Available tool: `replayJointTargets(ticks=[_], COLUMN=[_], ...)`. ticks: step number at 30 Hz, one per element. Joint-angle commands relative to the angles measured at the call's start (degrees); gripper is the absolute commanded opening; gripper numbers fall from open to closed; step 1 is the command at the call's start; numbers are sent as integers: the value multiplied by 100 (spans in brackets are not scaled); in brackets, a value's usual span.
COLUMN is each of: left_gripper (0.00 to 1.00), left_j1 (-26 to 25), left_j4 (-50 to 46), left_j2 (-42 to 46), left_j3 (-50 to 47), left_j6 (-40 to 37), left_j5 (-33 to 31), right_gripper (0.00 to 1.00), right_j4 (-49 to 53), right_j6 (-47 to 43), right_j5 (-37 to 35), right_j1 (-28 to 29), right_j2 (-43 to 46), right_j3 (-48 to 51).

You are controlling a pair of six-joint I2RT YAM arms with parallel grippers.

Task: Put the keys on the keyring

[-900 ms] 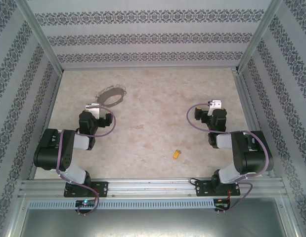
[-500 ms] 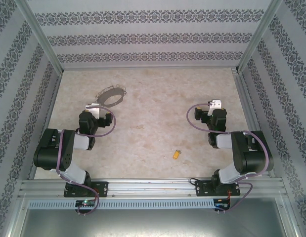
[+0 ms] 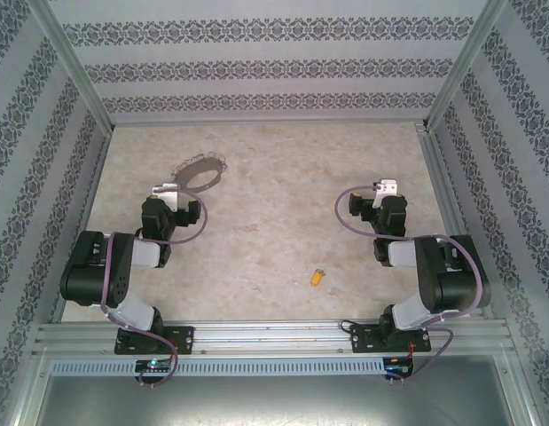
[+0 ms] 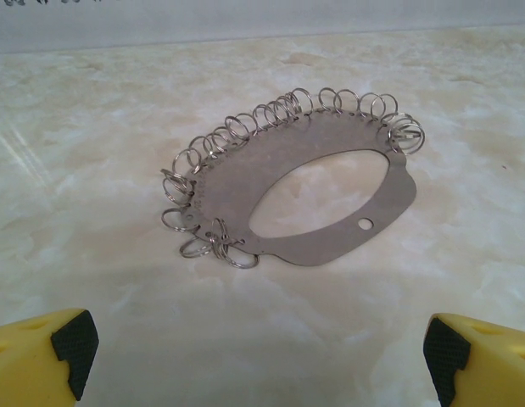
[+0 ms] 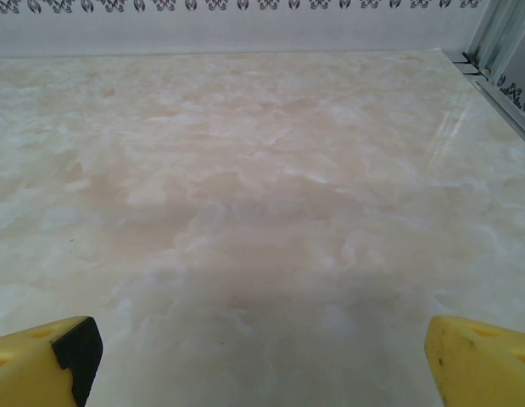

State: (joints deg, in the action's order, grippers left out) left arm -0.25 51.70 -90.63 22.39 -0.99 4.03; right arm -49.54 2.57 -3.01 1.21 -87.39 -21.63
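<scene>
While keyring [image 4: 224, 191] lies flat, key [image 3: 317, 277] sits well apart.

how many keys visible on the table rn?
1. The key lies on the table near the front, nearer the right arm, far from the keyring. More may hide under the arms.

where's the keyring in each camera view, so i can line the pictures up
top external: keyring far left on the table, just beyond the left gripper.
left wrist: centre frame, on the table ahead of the open jaws.
shared landmark: patterned back wall along the top of each view.
</scene>
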Motion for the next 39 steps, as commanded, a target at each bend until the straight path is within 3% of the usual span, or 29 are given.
replayJointTargets(ticks=[1,7,12,15,24,28,33,39], left_gripper=[100,100,100,100,100,100,100,100], left_j1=[66,68,52,51,5,-24,-88,-246], left_j4=[-83,8,18,-375,-1756,-2044,-3384,-4403], left_j2=[10,19,110,462,1151,1517,1622,758], left_j3=[83,28,-4,60,568,896,1809,2829], left_j6=[91,29,29,85,6,284,1311,2483], left_j5=[-130,-43,-104,-210,-228,-120,79,759], right_gripper=[98,98,97,98,98,98,98,98], right_j4=[-64,-44,553,664,2703,3423,3797,3967], right_j6=[-60,-47,-90,-77,234,1194,1697,2174], right_j5=[157,169,248,195,28,-195,410,1791], right_j1=[-57,-60,-60,-60,-55,-144,-192,-43], right_j2=[84,116,458,631,1557,1948,2246,2334], right_j3=[-88,-105,-268,-278,-1025,-1395,-1553,-1489])
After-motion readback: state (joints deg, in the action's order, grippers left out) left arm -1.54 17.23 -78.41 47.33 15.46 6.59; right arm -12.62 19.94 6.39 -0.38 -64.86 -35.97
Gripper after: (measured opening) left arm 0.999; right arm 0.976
